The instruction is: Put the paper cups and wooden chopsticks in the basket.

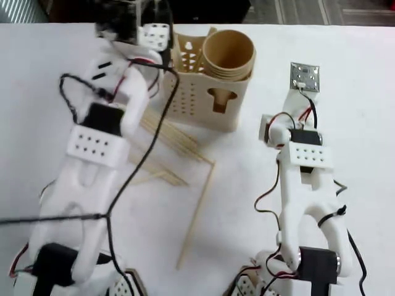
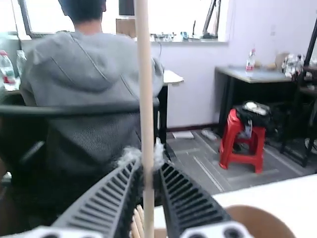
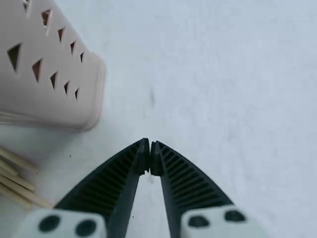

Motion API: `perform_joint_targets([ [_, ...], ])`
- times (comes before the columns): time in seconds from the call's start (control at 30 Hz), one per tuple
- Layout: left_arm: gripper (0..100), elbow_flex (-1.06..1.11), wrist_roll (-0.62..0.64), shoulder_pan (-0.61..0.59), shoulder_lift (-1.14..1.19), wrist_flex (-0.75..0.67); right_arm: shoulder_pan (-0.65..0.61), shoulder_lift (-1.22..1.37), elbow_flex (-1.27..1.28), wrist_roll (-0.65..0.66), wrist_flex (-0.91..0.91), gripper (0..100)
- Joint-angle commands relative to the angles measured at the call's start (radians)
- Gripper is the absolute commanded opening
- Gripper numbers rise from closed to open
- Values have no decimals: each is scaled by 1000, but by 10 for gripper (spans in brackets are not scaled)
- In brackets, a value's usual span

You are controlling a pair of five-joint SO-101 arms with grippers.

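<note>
Chopstick [image 2: 143, 74] stands upright, pinched in the left gripper [image 2: 147, 168] at the left edge of the basket [image 1: 207, 102], which holds the cups [image 1: 229, 54]. More chopsticks [image 1: 176, 151] lie on the table [image 1: 352, 123], nearer this arm. Right gripper [image 3: 149, 154] is pressed together and empty.

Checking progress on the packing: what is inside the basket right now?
A stack of paper cups stands in one compartment of the basket. The jaws of the left arm hold a chopstick upright by the other compartment, whose bottom is hidden.

left jaws pinching a chopstick [image 2: 144, 74], right jaws pressed together
</note>
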Motion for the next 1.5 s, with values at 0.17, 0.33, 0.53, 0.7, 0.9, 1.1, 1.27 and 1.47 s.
perform_joint_targets([
  [0.17, 29, -43, 12, 27, 70, -6, 4, -39, -11, 3, -18, 21],
  [0.33, 174, -21, 15, 27, 81, 114, 4, -39, -11, 3, -18, 21],
  [0.53, 179, -28, 12, 19, 76, 180, 4, -39, -12, 3, -18, 21],
  [0.7, 180, -18, 6, 18, -33, 267, 4, -39, -12, 5, -18, 21],
  [0.9, 177, -17, -41, 13, -240, 479, 10, -48, -12, 5, -13, 21],
  [1.1, 157, -17, -173, -64, -430, 730, 8, -51, -12, 5, -8, 21],
  [1.27, 72, 38, -178, -197, -549, 835, 7, -171, -17, 5, 76, 21],
  [1.47, 68, 258, -170, -427, -700, 867, -30, -466, -18, 135, 226, 21],
])
